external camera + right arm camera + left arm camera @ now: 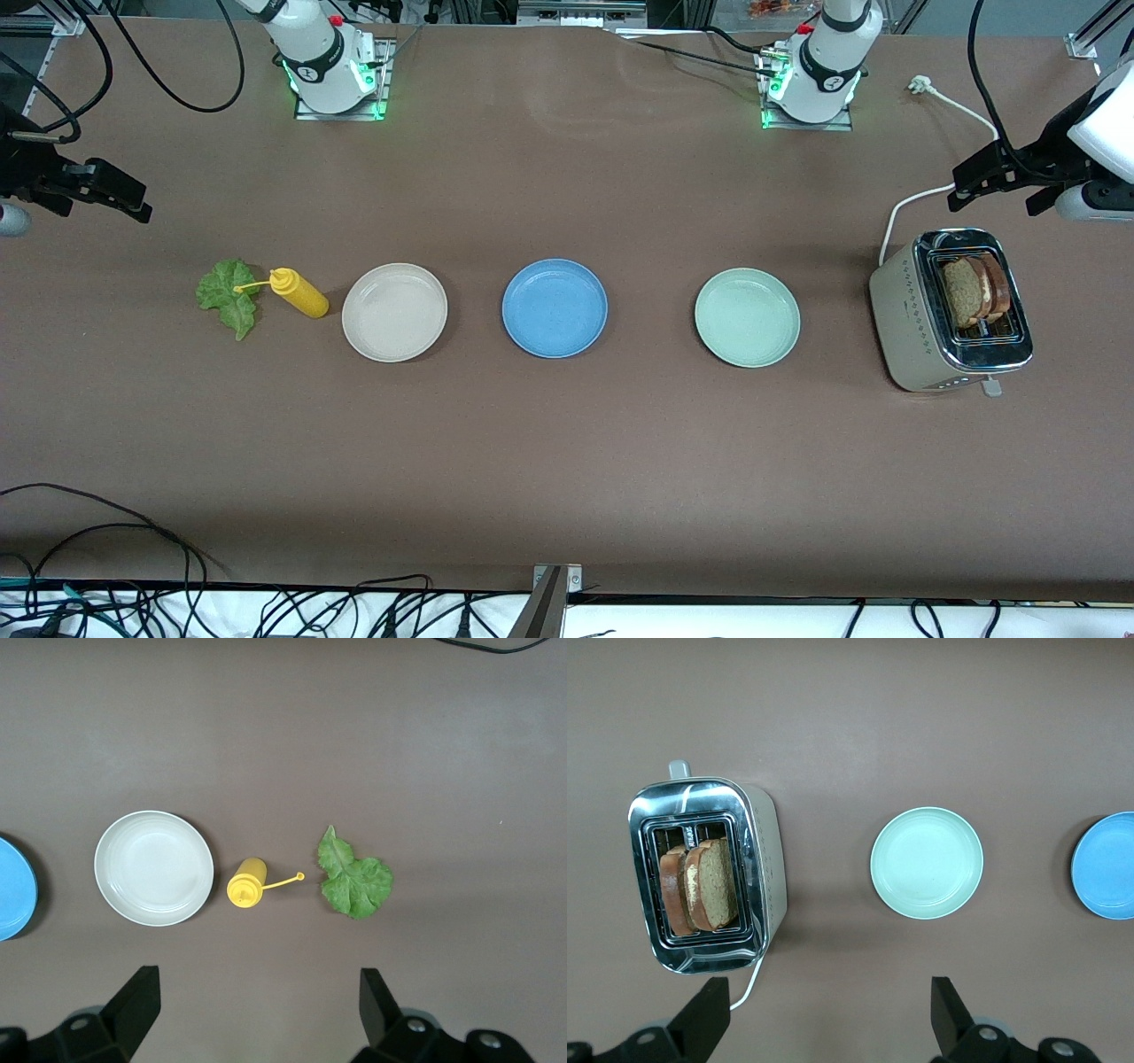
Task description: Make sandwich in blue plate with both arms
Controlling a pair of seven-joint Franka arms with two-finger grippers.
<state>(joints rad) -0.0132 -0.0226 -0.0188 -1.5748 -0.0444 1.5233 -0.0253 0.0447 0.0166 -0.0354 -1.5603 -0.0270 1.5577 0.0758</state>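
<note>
Blue round shallow plate (pixel 555 307) is sitting bare mid-table between a beige-white round plate (pixel 394 312) and a pale green round plate (pixel 747 317); we are seeing no sandwich built yet. Two brown-crusted speckled toast slices (pixel 973 290) are standing upright in the slots of a chrome-topped beige toaster (pixel 912 323) at the left arm's end. The ruffled green lettuce leaf (pixel 230 294) is lying flat at the right arm's end, just beside a yellow squeeze bottle (pixel 299 292) whose thin nozzle is reaching over the leaf. We are logging the left gripper (pixel 831 1014) hanging near the toaster, fingers spread wide, holding nothing. The right gripper (pixel 259 1010) is hanging near the lettuce, also wide open and empty. Risks, as we are judging them: the toast slices are leaning together, so a pinch may be catching both or jamming on the slot rim; the leaf is flat and floppy, so fingers may be scraping the brown table (pixel 567 461); the bottle may be getting knocked over.
</note>
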